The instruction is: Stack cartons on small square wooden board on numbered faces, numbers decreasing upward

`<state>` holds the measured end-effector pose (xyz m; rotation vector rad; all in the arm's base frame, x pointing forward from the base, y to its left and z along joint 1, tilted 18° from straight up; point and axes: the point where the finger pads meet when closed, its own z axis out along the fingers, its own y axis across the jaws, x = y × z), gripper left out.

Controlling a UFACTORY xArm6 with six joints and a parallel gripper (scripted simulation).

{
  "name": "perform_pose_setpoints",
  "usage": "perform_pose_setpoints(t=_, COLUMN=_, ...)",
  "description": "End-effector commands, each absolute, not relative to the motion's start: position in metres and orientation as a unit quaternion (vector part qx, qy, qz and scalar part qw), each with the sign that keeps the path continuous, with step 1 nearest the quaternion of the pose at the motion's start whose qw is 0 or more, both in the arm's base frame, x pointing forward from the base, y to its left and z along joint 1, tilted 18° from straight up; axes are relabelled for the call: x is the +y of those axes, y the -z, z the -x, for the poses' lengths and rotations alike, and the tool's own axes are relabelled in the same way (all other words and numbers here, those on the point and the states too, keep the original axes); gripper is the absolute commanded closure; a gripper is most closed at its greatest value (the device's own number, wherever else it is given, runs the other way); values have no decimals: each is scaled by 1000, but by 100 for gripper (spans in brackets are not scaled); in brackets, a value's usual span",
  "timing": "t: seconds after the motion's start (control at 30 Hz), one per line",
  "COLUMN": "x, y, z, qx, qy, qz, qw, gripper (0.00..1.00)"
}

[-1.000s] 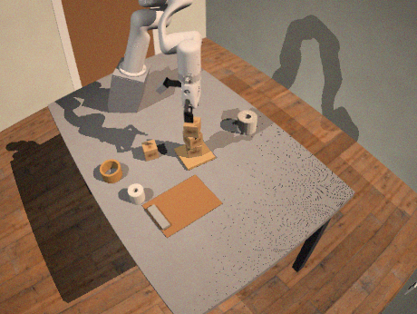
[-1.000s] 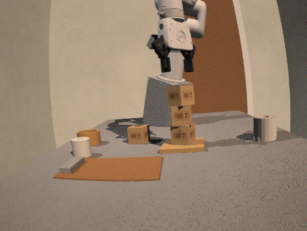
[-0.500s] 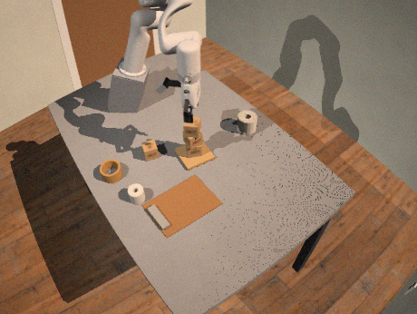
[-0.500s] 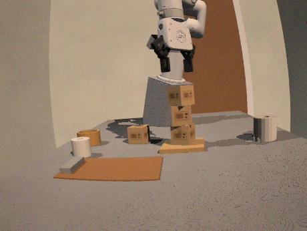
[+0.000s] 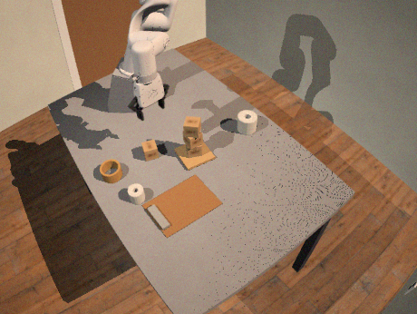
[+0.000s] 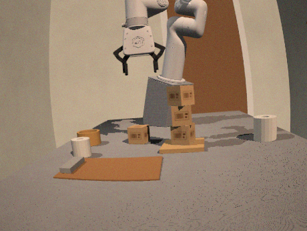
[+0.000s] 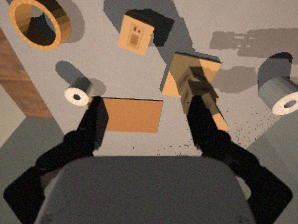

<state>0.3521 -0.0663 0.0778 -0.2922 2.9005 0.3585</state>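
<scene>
Jaws spread to the widest, holding nothing, on the gripper raised high above the grey table.

Seen from the wrist, left to right: far out beyond the left jaw, an orange ring; just past that jaw's tip, a small white roll standing on end. Between the two jaws, below them, a flat orange mat, with a grey block lying on its corner in the exterior view. Beyond the gap and a little left of centre, a lone carton, upright on the table and apart from the board. Just ahead of the right jaw, partly hidden by its finger, the small wooden board carrying a column of three cartons, the cartons slightly turned against one another in the exterior view. Printed numbers not readable. Furthest right, well outside the right jaw, a larger white roll on the table.
</scene>
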Motion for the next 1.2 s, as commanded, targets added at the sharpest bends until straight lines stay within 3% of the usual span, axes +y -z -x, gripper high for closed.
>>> perform_pose_setpoints(t=0.0, x=-94, y=-78, z=-337, qx=987, qy=-132, qz=-39, qw=85, gripper=0)
perform_pose_setpoints(t=1.17, x=-94, y=-77, z=-338, qx=984, qy=-136, qz=-89, qw=78, gripper=0)
